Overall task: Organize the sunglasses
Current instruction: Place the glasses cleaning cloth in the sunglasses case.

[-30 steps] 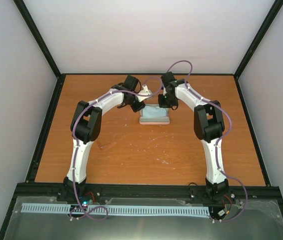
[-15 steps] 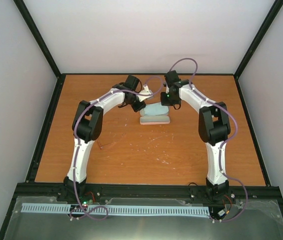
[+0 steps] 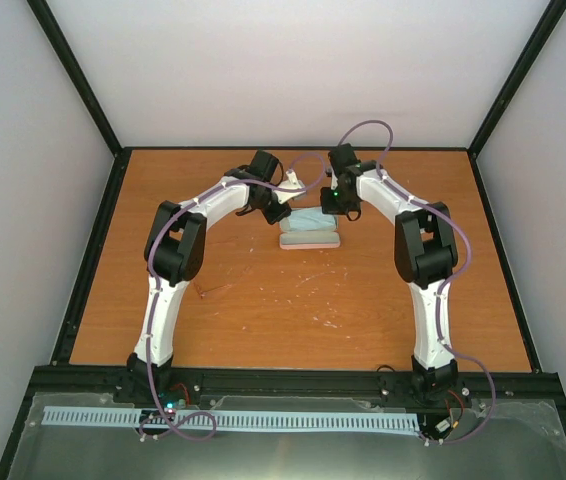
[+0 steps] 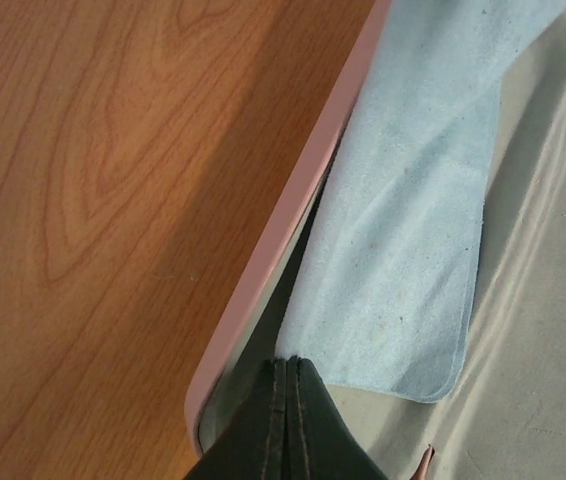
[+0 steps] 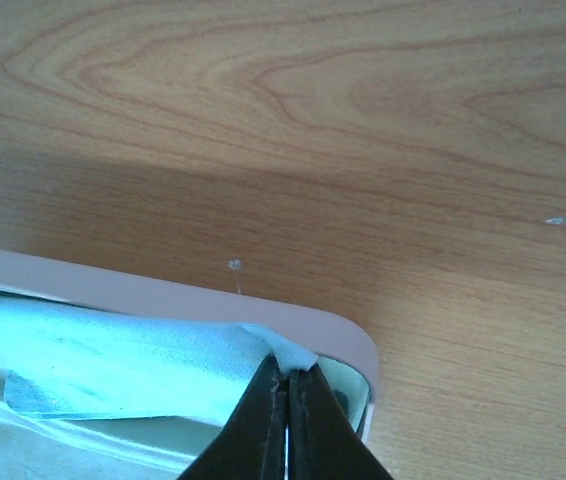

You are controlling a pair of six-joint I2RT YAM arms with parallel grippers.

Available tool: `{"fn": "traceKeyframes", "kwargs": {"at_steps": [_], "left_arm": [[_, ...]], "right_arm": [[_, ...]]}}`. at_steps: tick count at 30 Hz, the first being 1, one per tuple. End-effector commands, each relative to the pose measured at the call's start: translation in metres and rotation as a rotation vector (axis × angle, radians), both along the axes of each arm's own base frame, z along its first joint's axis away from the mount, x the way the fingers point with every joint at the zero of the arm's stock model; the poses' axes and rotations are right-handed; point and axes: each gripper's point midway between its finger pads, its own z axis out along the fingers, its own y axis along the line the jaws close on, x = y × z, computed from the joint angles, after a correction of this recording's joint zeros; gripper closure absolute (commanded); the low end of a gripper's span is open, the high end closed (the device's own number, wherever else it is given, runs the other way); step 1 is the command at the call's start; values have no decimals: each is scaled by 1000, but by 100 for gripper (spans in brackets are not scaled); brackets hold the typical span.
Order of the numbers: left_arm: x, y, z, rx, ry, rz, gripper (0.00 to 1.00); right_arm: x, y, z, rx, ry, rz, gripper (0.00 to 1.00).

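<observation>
The pink case (image 3: 310, 241) lies open at the far middle of the table, with the light blue cloth (image 3: 308, 222) spread inside it. My left gripper (image 4: 288, 362) is shut, its tips pinching the cloth (image 4: 403, 220) at its near corner, just inside the case's pink rim (image 4: 263, 270). My right gripper (image 5: 288, 372) is shut on another corner of the cloth (image 5: 113, 360), and a small tuft sticks out past its tips beside the case's rounded corner (image 5: 348, 345). The sunglasses are hidden.
Bare wooden tabletop (image 3: 293, 300) surrounds the case, with black frame rails (image 3: 93, 250) along the edges. The two arms arch in from left and right and meet over the case. The case's grey lining (image 4: 553, 330) shows beside the cloth.
The right arm has shifted only a little, keeping its corner of the cloth, which looks much the same. The left arm has hardly moved. Both grippers stay shut.
</observation>
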Motion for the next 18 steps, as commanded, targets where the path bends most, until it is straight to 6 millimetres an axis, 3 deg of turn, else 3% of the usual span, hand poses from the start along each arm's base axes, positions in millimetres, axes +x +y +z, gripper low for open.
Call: {"fn": "traceKeyframes", "kwargs": {"at_steps": [1, 18], "left_arm": [[9, 3, 9, 2, -23, -4, 99], [11, 5, 13, 8, -39, 1, 100]], "right_arm": [[2, 0, -6, -9, 23, 12, 97], [5, -7, -9, -46, 26, -13, 97]]}}
